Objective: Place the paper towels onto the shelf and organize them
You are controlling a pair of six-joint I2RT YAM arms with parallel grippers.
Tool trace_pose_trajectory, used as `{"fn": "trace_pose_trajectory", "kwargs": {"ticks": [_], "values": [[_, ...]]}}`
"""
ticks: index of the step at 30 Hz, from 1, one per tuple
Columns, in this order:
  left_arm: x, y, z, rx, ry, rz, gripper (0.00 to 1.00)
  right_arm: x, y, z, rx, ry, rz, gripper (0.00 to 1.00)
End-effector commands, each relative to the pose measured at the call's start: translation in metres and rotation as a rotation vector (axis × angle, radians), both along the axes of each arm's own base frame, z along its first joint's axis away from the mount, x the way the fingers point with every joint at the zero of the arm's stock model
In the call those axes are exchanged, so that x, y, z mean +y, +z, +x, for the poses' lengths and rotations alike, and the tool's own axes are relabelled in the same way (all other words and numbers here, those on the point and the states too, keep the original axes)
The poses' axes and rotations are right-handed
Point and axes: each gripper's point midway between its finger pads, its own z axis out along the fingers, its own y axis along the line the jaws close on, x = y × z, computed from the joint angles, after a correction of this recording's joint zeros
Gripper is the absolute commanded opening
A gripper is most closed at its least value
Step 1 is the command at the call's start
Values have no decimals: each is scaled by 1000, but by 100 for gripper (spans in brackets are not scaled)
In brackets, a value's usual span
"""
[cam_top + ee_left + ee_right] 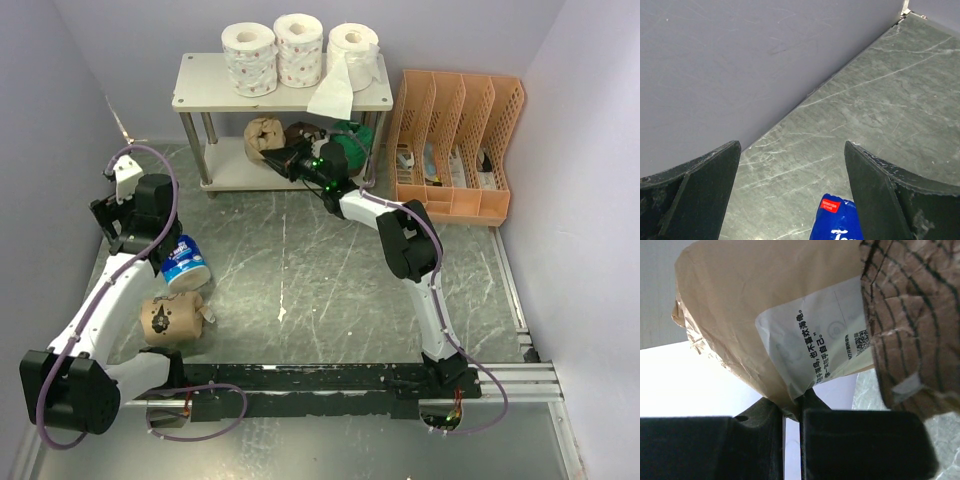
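My right pincer (792,407) is pinching the wrapper of the tan roll (264,135) at the lower board of the shelf (200,95). My left pincer (792,150) is spread past the blue roll (837,222), to the left of the shelf.

Left arm (95,305) white, blk joints, lilac cable (175,190); right arm (405,240) green LED (318,163); left tool (792,150) blk.

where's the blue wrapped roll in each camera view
Top external: the blue-wrapped roll stands left of centre on the table, beside the left arm.
Left wrist: at the bottom edge, seen between the jaws of the open left gripper.
Right wrist: not in it.
Shared landmark: the dark marbled table.
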Motion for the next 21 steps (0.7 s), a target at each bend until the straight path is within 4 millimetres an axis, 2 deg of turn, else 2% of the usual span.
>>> {"fn": "trace_pose_trajectory", "kwargs": {"ticks": [1,3,4,5,9,10,14,17,18,21], "values": [[4,9,2,-20,20,5,96,-13,6,19,-43,-69,-2,0],[4,9,1,-22,21,5,96,-15,-2,19,-19,-71,-14,3],[4,9,1,-26,21,6,96,-16,-5,18,-10,-71,-17,11],[4,9,1,-26,20,7,96,-16,-7,17,-9,-72,-19,14],[3,9,2,-23,17,3,96,-19,-16,17,-14,-88,-33,15],[3,9,2,-23,16,1,96,-19,-18,17,-8,-87,-30,19],[3,7,2,-16,19,3,96,-17,-20,16,-19,-76,-29,48],[3,6,2,-14,19,4,96,-17,-14,12,-42,-56,-21,88],[3,6,2,-15,18,3,96,-17,-9,10,-56,-49,-20,99],[3,6,2,-12,21,3,96,-15,7,4,-123,-26,-82,100]]}}
